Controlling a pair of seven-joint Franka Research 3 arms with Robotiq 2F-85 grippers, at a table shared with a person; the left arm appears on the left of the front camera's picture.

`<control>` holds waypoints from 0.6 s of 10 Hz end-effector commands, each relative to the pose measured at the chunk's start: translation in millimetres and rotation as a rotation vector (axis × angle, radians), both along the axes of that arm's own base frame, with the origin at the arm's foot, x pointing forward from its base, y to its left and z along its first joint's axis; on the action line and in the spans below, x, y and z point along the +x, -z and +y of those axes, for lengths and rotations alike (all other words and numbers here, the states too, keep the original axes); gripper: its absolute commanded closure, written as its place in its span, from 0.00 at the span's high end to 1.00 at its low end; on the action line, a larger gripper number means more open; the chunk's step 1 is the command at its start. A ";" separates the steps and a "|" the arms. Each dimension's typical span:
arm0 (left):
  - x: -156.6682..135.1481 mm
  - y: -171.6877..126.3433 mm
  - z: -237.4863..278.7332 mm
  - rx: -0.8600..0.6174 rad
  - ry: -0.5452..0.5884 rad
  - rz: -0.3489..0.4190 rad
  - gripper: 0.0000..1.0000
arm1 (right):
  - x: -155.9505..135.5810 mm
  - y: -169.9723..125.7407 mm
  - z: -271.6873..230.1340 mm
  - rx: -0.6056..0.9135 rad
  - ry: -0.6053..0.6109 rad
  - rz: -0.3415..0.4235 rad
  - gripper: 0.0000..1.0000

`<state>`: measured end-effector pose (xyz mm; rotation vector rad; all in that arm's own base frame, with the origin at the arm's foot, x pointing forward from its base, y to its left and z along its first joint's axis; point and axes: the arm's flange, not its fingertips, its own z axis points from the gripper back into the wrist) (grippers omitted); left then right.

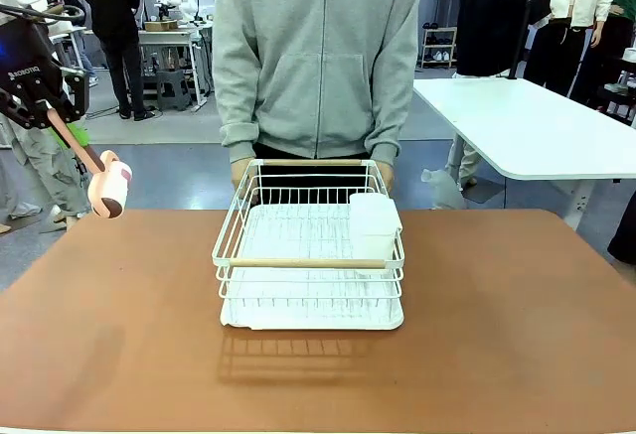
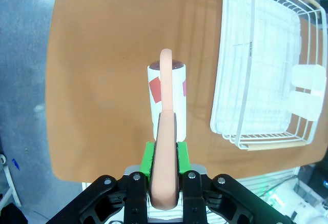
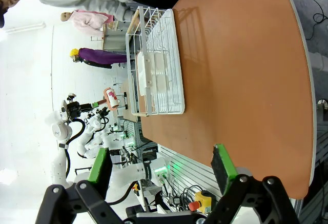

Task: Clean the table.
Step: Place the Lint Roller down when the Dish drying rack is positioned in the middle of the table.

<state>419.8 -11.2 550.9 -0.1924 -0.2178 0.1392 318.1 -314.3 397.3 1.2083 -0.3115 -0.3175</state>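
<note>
The table (image 1: pixel 119 345) has a reddish-brown top with a white wire dish rack (image 1: pixel 308 255) at its middle. My left gripper (image 1: pixel 62 128) is raised at the far left and is shut on the pink handle of a lint roller (image 1: pixel 109 188). The roller's head hangs in the air over the table's left end. In the left wrist view the left gripper (image 2: pixel 164 175) clamps the handle between its green pads, and the lint roller (image 2: pixel 166 98) points down at the table (image 2: pixel 102 55). My right gripper (image 3: pixel 161 165) is open and holds nothing, high over the table (image 3: pixel 246 80).
A person in a grey hoodie (image 1: pixel 318 57) stands at the far side with both hands at the rack's far rim. A white plastic holder (image 1: pixel 375 225) sits in the rack's right part. A white-topped table (image 1: pixel 527 121) stands behind on the right.
</note>
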 end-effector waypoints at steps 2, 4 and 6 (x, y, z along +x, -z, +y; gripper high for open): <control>-0.7 -0.8 2.6 -0.003 0.020 -0.008 0.21 | -1.3 -5.0 0.2 -0.004 0.006 0.017 1.00; -0.7 -0.8 2.6 -0.003 0.020 -0.008 0.21 | -1.3 -5.0 0.2 -0.004 0.006 0.017 1.00; -0.7 -0.8 2.6 -0.003 0.020 -0.008 0.21 | -1.3 -5.0 0.2 -0.004 0.006 0.017 1.00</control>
